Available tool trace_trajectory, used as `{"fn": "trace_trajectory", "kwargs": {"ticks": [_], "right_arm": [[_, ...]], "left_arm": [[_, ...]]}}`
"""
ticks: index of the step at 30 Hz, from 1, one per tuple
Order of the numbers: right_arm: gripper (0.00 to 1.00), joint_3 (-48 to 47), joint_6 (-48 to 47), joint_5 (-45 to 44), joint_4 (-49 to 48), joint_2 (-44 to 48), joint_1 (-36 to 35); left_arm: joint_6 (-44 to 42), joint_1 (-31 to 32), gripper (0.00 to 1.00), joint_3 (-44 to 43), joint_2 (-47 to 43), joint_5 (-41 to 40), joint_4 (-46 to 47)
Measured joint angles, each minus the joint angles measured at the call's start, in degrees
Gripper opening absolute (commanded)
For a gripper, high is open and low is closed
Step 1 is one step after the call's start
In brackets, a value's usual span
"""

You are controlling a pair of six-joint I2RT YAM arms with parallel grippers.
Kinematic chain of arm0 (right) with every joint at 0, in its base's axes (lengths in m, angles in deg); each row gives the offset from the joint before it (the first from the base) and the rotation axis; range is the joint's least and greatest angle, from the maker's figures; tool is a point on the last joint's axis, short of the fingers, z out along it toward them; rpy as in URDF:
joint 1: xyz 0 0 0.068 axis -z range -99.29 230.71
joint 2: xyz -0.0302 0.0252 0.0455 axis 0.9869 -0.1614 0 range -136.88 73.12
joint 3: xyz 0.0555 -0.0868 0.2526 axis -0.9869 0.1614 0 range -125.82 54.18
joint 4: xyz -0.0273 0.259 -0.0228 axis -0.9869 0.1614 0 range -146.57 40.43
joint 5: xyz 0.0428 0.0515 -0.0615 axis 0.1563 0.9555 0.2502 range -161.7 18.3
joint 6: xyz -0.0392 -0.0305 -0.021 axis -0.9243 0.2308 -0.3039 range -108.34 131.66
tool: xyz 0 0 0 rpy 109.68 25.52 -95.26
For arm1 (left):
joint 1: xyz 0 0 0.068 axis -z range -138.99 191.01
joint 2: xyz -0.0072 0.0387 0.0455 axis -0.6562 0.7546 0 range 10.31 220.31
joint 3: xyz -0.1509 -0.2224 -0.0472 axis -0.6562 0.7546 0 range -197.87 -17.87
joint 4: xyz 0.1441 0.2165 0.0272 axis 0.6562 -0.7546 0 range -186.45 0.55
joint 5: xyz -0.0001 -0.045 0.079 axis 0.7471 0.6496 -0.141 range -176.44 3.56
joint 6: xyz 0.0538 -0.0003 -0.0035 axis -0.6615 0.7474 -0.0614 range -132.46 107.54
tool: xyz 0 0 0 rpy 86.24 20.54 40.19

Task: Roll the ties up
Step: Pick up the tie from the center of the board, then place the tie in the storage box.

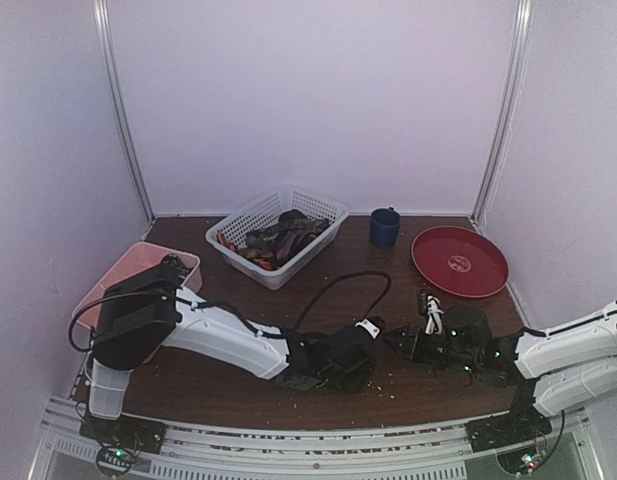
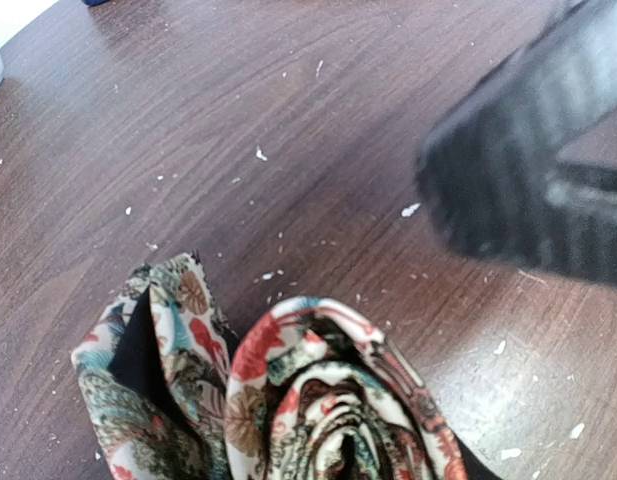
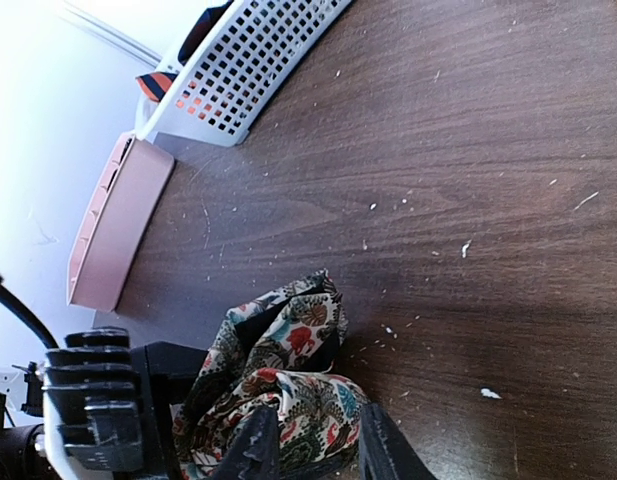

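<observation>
A tan tie (image 3: 288, 375) with a floral pattern sits near the table's front edge, bunched and partly wound into a roll (image 2: 328, 400). My right gripper (image 3: 318, 445) is shut on the roll, one finger (image 3: 256, 445) pressing each side. The left gripper (image 1: 360, 347) is right beside the roll on its left. Its fingers are hidden in every view. In the left wrist view the roll fills the bottom middle, and a loose flap (image 2: 163, 350) stands to its left. More ties (image 1: 283, 238) lie in a white lattice basket (image 1: 323, 203) at the back.
A pink tray (image 1: 138, 262) is at the left edge. At the back right are a blue mug (image 1: 385, 227) and a red plate (image 1: 428, 275). A black cable (image 1: 338, 285) loops over the table behind the grippers. White crumbs dot the brown wood.
</observation>
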Motion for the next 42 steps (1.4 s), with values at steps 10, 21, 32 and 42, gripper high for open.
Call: {"fn": "trace_trajectory", "kwargs": {"ticks": [10,21,32,42], "right_arm": [[0.3,1.03,-0.44,-4.04,5.62,9.14,0.0],[0.3,2.56,-0.79,-6.27,9.77,15.3,0.0],[0.3,2.89,-0.76,-6.25,10.69,17.05,0.0],[0.3,3.63,-0.76,-4.81,9.14,15.52,0.0]], "left_arm": [[0.04,-0.13,0.45,-2.49,1.36,0.07,-2.86],[0.02,-0.15,0.31,-3.63,1.46,-0.26,-5.2],[0.85,-4.02,0.25,-2.38,-6.88,-5.64,-13.86],[4.52,-21.62,0.16,3.82,-30.03,-14.08,-23.28]]}}
